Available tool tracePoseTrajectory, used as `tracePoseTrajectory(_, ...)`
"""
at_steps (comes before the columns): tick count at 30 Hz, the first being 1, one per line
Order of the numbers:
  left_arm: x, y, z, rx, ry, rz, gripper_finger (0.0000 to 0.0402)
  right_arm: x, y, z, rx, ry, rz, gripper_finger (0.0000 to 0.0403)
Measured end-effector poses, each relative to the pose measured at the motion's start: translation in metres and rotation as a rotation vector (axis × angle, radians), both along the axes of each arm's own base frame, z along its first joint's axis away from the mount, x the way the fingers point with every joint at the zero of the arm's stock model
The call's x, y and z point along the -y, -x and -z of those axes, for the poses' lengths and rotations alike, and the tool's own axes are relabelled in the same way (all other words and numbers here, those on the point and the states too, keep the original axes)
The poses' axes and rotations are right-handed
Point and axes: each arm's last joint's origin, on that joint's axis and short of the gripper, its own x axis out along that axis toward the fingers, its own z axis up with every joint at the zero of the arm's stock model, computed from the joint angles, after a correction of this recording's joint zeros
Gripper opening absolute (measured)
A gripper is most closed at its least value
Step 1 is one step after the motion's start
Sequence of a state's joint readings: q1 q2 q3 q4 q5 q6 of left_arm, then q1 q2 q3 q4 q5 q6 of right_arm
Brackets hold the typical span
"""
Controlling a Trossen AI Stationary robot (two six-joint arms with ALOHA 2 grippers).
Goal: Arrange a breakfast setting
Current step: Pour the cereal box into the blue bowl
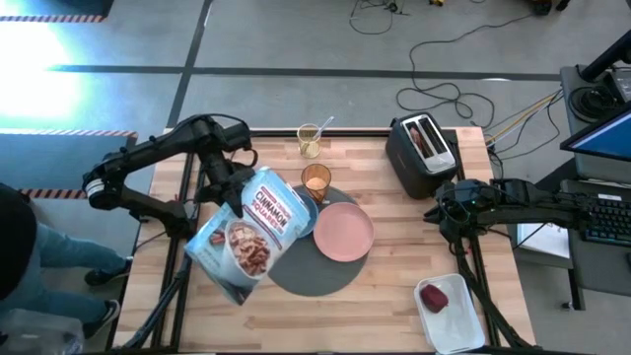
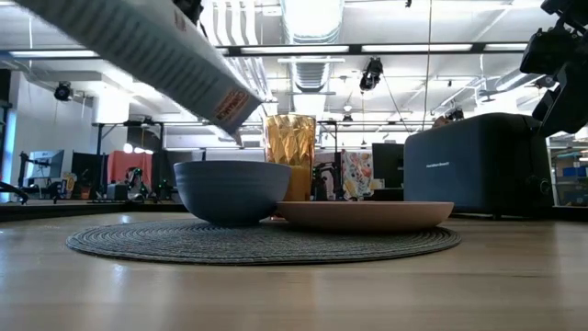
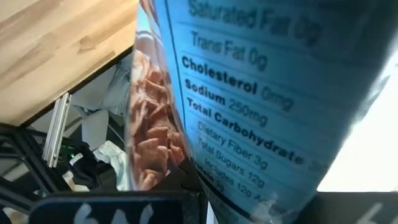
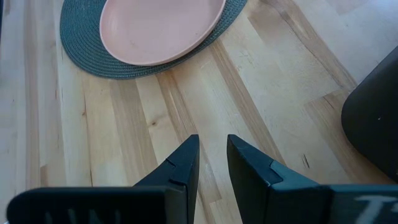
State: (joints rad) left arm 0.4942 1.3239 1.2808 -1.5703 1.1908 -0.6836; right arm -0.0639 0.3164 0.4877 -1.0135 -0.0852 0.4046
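Note:
My left gripper [image 1: 240, 189] is shut on a blue cereal box [image 1: 251, 232], held tilted above the table. The box's lower end [image 2: 234, 110] hangs over the small blue bowl [image 2: 231, 188] on the round dark-grey mat [image 1: 315, 274]. The pink plate [image 1: 343, 233] and the amber tumbler [image 1: 315, 180] also stand on the mat. The metal spoon [image 1: 321, 126] stands in a clear glass at the far edge. The toast slice [image 1: 422, 140] sits inside the black toaster [image 1: 419, 158]. The red apple [image 1: 434, 297] lies on the white tray [image 1: 454, 316]. My right gripper [image 4: 212, 146] hovers over bare wood, slightly open and empty. My left gripper holds the cereal box by its far-left edge [image 1: 243, 197], coming from the table's left side. The box's printed panel [image 3: 261, 93] fills the left wrist view and hides the fingers. The box is lifted clear and tilted, its end toward the bowl lowest.
The toaster stands at the far right, just beyond my right gripper. The white tray lies at the near right corner. Bare wood shows between the mat and the tray [image 1: 394, 286] and near the right gripper [image 4: 186, 93].

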Motion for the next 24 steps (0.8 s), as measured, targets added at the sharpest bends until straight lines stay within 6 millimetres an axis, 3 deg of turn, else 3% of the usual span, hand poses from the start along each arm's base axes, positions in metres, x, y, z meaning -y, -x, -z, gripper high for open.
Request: tracePoseTrajectory(24, -0.017, -0.009, 0.011, -0.141, 0.124, -0.100, 0.0035, 0.000, 0.000, 0.000, 0.000, 0.000, 0.000, 0.0073)
